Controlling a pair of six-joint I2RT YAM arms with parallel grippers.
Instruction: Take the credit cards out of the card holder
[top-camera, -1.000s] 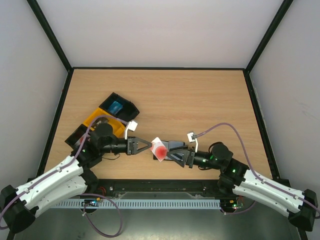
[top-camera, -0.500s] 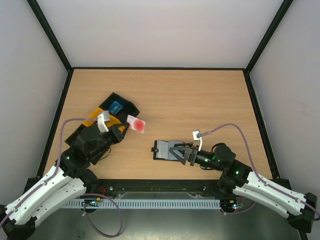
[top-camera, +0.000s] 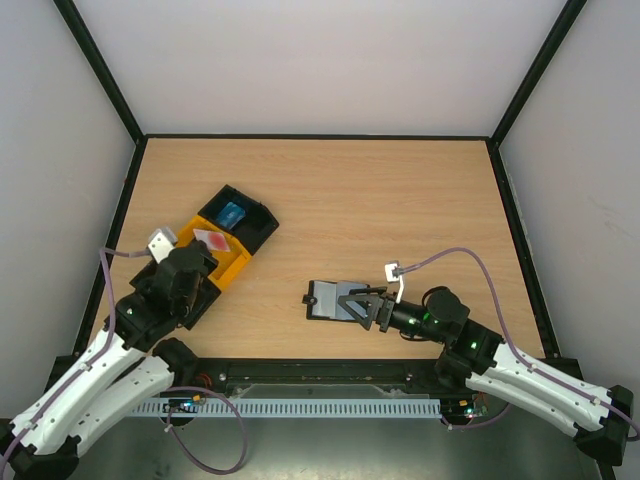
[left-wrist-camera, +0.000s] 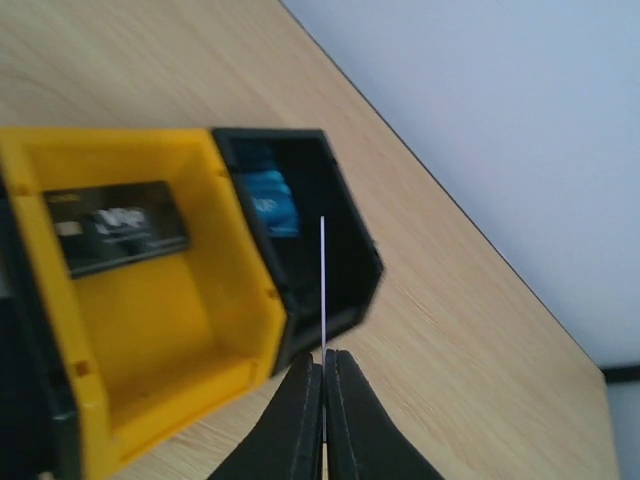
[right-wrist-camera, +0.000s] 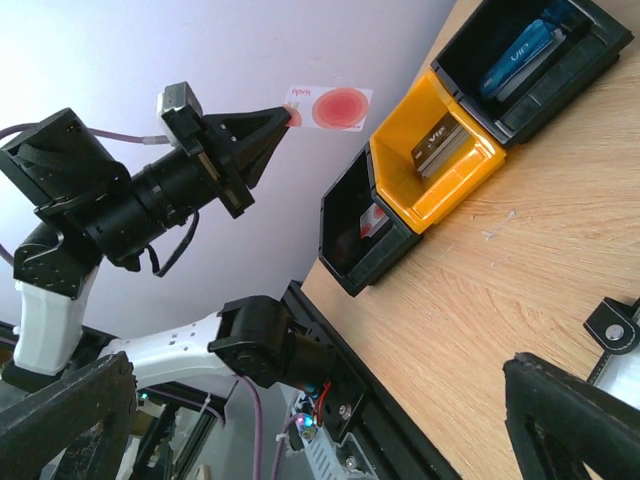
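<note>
**Red card held over the trays, holder lying under your right arm**

Your left end effector (left-wrist-camera: 323, 362) is clamped shut on the red card (right-wrist-camera: 330, 105), gripping one short edge so that the rest of the card sticks out past the fingertips. That leaves most of it free, which should let it drop cleanly. It hangs above the yellow tray (top-camera: 234, 262), but the near black tray looks like the place you mean to put it.

The card holder (top-camera: 320, 298) lies flat on the tabletop (top-camera: 380, 200), well apart from the trays. Your right end effector (top-camera: 348, 301) sits over it with the fingers spread as wide as they go, and it grips nothing. From above you cannot tell whether any card is left inside.

Mind what is nearby. A dark card (left-wrist-camera: 120, 225) already lies in the yellow tray. The black tray (top-camera: 262, 226) touching its far side holds a blue card (top-camera: 232, 212). A second black tray (right-wrist-camera: 345, 215) on the near side has something reddish in it, too small to identify. The tray walls are the only things in the way of a low approach.
</note>
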